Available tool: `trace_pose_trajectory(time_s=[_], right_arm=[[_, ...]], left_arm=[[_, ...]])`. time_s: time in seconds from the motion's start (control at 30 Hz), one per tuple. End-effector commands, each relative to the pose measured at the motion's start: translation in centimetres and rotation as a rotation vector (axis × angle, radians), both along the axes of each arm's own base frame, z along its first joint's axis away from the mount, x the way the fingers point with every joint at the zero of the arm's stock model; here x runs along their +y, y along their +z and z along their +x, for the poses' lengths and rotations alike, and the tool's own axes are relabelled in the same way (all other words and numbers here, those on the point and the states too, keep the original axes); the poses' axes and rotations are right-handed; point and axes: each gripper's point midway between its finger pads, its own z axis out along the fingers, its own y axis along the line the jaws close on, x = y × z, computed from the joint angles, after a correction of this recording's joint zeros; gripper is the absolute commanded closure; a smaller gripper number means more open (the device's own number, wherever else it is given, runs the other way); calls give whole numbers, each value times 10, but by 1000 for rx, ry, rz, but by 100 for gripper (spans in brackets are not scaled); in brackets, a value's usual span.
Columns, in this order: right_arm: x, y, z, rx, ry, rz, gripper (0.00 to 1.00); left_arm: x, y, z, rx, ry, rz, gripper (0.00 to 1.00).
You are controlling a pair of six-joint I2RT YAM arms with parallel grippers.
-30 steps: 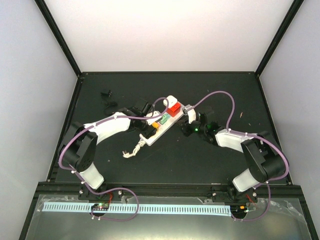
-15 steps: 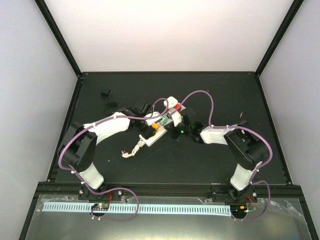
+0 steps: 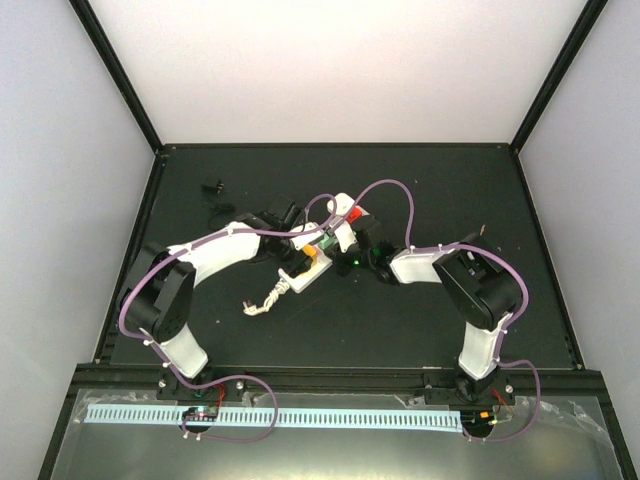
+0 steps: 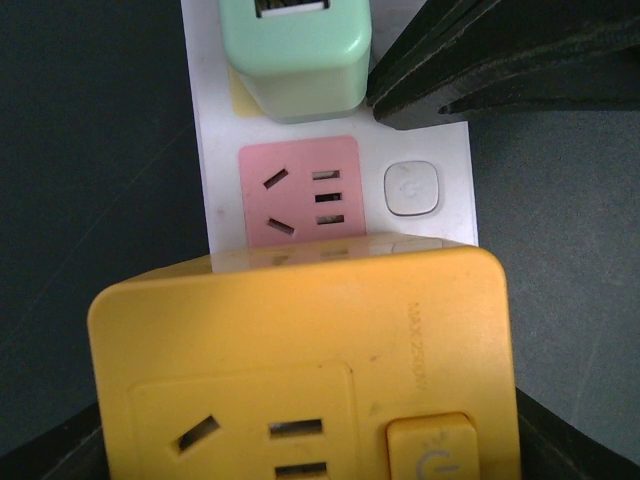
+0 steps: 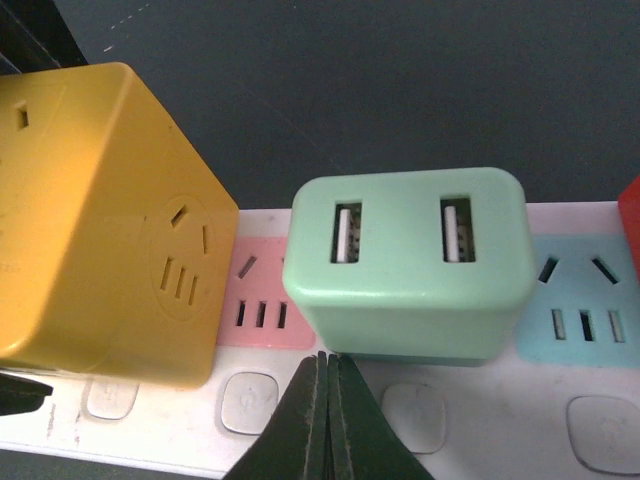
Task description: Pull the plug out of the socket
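Observation:
The white socket strip (image 3: 312, 268) lies mid-table. It also shows in the left wrist view (image 4: 430, 150) and the right wrist view (image 5: 500, 420). A yellow cube plug (image 4: 300, 340) stands on its end outlet and shows in the right wrist view (image 5: 90, 220); its pins are hidden. My left gripper (image 4: 300, 455) is shut on this cube, with dark fingers at both its sides. A mint-green USB plug (image 5: 405, 265) sits two outlets along. My right gripper (image 5: 328, 365) is shut and empty. Its tips press on the strip beside the green plug.
An empty pink outlet (image 4: 298, 190) lies between the two plugs, and a blue outlet (image 5: 580, 300) lies past the green one. A red block (image 5: 630, 230) shows at the right edge. The white cord stub (image 3: 262, 300) trails front-left. A small black object (image 3: 212, 186) lies back-left.

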Motion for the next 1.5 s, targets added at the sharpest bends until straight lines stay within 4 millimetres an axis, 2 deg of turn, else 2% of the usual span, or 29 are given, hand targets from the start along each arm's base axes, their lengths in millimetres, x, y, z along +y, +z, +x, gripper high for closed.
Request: trace_pose_trajectory(time_s=[0.0,0.4,0.53,0.8,0.97,1.47], right_arm=[[-9,-18,1,1,-22,-88,99],[-22,-42,-16,57,-3,-147,99],[-24,-46,-14,60,-13,-164,99],[-27,-51,-14,60,-17,-182,99],[-29,-54,-13,57,-24,-196,99],[-31,-62,-11,64,-34,-219,99]], left_arm=[[-5,1,-9,62,-28,-17,57],[-8,23,-5,39,-2,-56,61],[-7,30,-1,17,6,-53,62],[-11,37,-8,57,-7,-83,65],[-8,44,-4,25,0,-66,66],[4,54,-14,-8,-59,-18,66]])
